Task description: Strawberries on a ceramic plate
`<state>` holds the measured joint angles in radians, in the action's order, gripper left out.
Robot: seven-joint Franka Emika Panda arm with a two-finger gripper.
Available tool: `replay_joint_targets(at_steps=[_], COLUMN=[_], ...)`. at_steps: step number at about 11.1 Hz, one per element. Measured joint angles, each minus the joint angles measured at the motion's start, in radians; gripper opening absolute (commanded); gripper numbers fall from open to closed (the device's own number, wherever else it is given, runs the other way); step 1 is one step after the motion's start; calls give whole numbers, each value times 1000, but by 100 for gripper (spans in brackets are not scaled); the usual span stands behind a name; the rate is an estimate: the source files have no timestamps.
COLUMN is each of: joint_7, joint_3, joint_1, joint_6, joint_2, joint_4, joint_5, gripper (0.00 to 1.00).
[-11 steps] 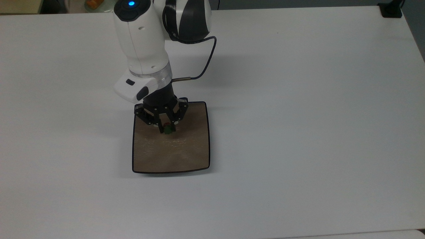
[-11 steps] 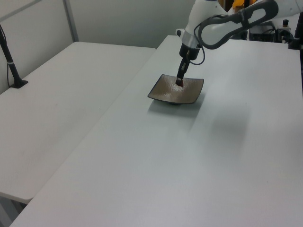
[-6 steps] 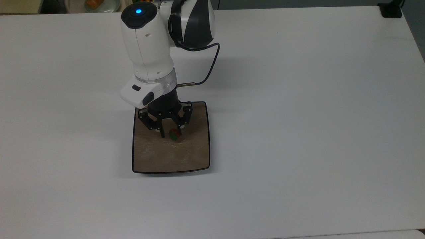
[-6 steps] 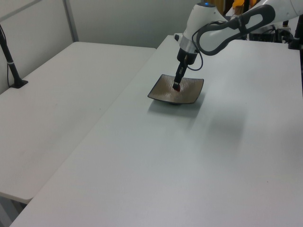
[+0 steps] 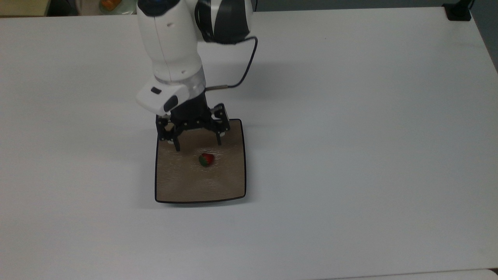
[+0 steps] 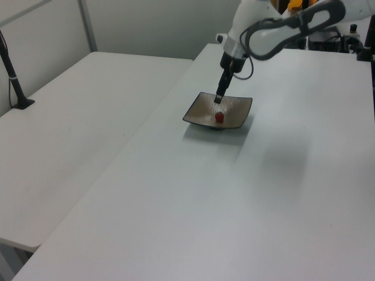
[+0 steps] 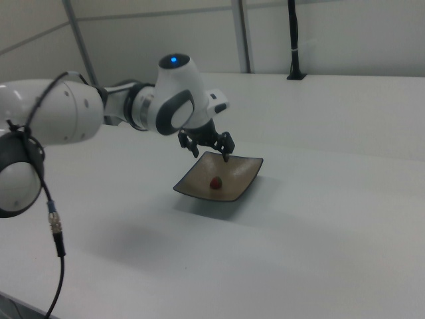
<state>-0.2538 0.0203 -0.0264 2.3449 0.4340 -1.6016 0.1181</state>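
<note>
Writing: no brand, label or readable lettering can be made out on the arm, the plate or the worktop.
Strawberry (image 5: 206,159): it is seen lying alone near the middle of the ceramic plate (image 5: 225,186), red body with a dark green cap; in the left view (image 6: 219,117) and the right view (image 7: 215,182) it is reduced to a small red dot and the cap cannot be made out.
Ceramic plate: a square, glossy tan-brown dish with a thin dark rim, set on the white worktop (image 5: 350,136); its far edge in the top view is partly covered by the gripper's black frame.
Gripper (image 5: 197,144): it is held above the far part of the plate, clear of the strawberry; the jaws are spread wide apart with nothing between them.
Fingers (image 5: 177,147): the two black tips are pointed down at the plate, one toward the top view's left, one toward the top view's right.
Arm: the upper links are cut off by the top edge of the top view; a black cable is looped beside the wrist.
Background: an orange thing at the top view's upper left is cut off and cannot be identified.
</note>
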Motion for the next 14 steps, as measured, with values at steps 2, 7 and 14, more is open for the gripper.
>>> replay_joint_targets(at_steps=[2, 7, 14], joint_7=[0, 51, 254], joint_3=[-8, -65, -42], joint_1=[19, 37, -25], joint_6=[-184, -661, -744], joint_2=[-113, -406, -490], joint_4=[1, 1, -2], joint_5=[0, 0, -37], gripper=[100, 100, 100])
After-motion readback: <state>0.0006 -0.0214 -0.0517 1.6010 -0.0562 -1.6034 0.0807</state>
